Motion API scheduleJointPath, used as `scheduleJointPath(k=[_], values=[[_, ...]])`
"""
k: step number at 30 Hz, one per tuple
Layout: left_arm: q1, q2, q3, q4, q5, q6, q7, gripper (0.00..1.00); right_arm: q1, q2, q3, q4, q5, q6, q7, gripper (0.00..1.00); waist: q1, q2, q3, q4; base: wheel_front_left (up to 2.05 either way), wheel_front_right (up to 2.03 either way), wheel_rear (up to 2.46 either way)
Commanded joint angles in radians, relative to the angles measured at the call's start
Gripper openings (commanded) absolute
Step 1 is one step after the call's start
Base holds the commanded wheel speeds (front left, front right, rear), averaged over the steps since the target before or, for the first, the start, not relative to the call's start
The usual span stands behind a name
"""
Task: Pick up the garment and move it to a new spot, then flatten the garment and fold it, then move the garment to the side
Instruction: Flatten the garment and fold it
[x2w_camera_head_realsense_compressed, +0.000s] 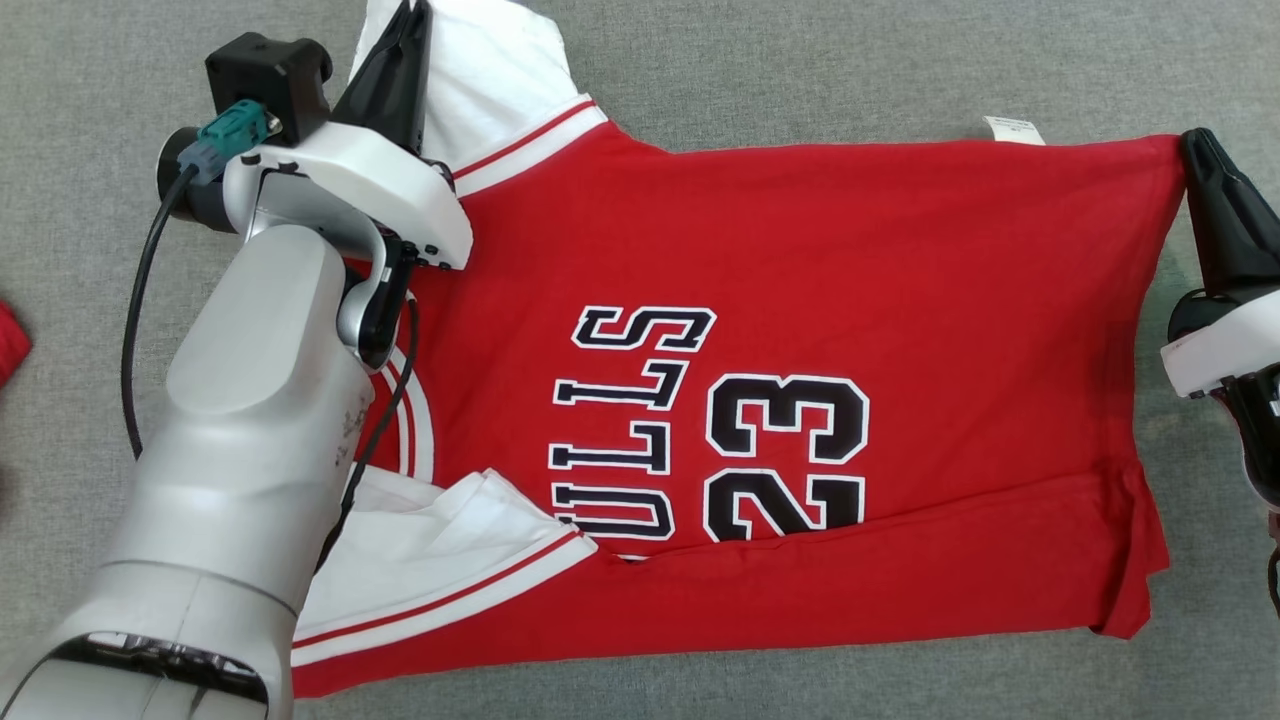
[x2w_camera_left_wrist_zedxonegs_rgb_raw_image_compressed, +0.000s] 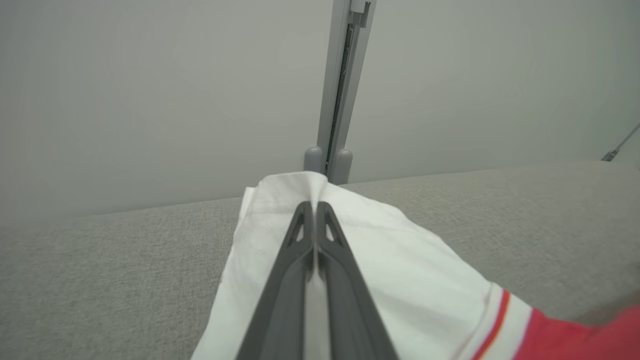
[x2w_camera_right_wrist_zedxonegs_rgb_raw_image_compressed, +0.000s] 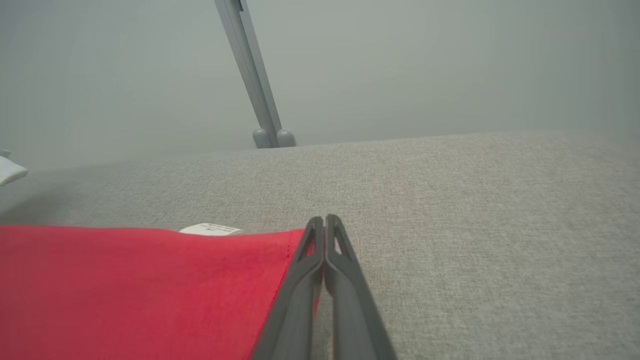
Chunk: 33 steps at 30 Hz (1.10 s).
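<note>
Grey woven surface (x2w_camera_head_realsense_compressed: 800, 70) takes up the whole work area. Red shirt (x2w_camera_head_realsense_compressed: 900, 250) lies spread flat on it, front up, turned sideways in the head view: collar end toward the robot's left, hem toward its right. Near long edge is folded up over the body in a strip; some creasing at the near right corner. Left arm (x2w_camera_head_realsense_compressed: 250, 420) reaches in across the collar end and hides most of the neckline. Far sleeve (x2w_camera_head_realsense_compressed: 490, 70) is white with a red stripe by the shoulder seam. Near sleeve (x2w_camera_head_realsense_compressed: 440, 540), same white, lies loose and rumpled beside the arm. Black and white printing (x2w_camera_head_realsense_compressed: 785, 455) reads ULLS and 23, its near end tucked under the folded strip. Left gripper (x2w_camera_head_realsense_compressed: 415, 15) sits on top of the far sleeve, fingers pressed together with white cloth pinched between them; the cloth rises to a small peak at the tips in the left wrist view. Right gripper (x2w_camera_head_realsense_compressed: 1195, 140) is at the far right corner of the hem, fingers closed on the red edge, fabric drawn to a point there, bare grey surface just beyond the tips. Thin grey post (x2w_camera_left_wrist_zedxonegs_rgb_raw_image_compressed: 342, 75) stands behind the surface against a pale wall. Small white label (x2w_camera_head_realsense_compressed: 1013, 128) pokes out from the far edge, near the right gripper. A red scrap (x2w_camera_head_realsense_compressed: 10, 340) at the left border, too little showing to tell what.
</note>
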Motion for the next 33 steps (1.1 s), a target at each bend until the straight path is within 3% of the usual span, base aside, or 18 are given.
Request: scheduleJointPath(k=[1, 8, 13, 20, 24, 33], values=[[0.011, 0.011, 0.005, -0.016, 0.004, 0.005, -0.006, 0.00, 0.009, -0.001, -0.009, -0.003, -0.001, -0.002, -0.007, 0.00, 0.0000, 0.0000, -0.002, 0.001, 0.00, 0.00, 0.00], [0.166, 0.036, 0.034, -0.284, 0.022, 0.044, -0.007, 0.00, 0.082, -0.003, -0.034, -0.091, 0.002, -0.002, -0.055, 0.00, 0.0000, 0.0000, -0.025, 0.007, 0.00, 0.00, 0.00], [0.389, 0.054, 0.047, -0.548, 0.031, 0.099, -0.007, 0.00, 0.220, 0.008, -0.083, -0.206, -0.001, -0.002, -0.071, 0.00, 0.0000, 0.0000, -0.059, 0.025, 0.00, 0.00, 0.00], [0.736, 0.065, 0.042, -0.831, -0.005, 0.188, 0.053, 0.00, 0.422, 0.077, -0.157, -0.285, 0.012, -0.002, -0.044, 0.00, 0.0000, 0.0000, -0.104, 0.053, 0.00, 0.00, 0.00], [0.858, 0.060, 0.055, -0.883, -0.039, 0.221, 0.067, 0.00, 0.485, 0.119, -0.184, -0.279, 0.023, -0.001, -0.036, 0.00, 0.0000, 0.0000, -0.121, 0.065, 0.00, 0.00, 0.00], [0.949, 0.039, 0.048, -0.817, -0.101, 0.228, 0.090, 0.00, 0.569, 0.168, -0.196, -0.257, 0.021, -0.001, -0.037, 0.00, 0.0000, 0.0000, -0.143, 0.075, 0.00, 0.00, 0.00]])
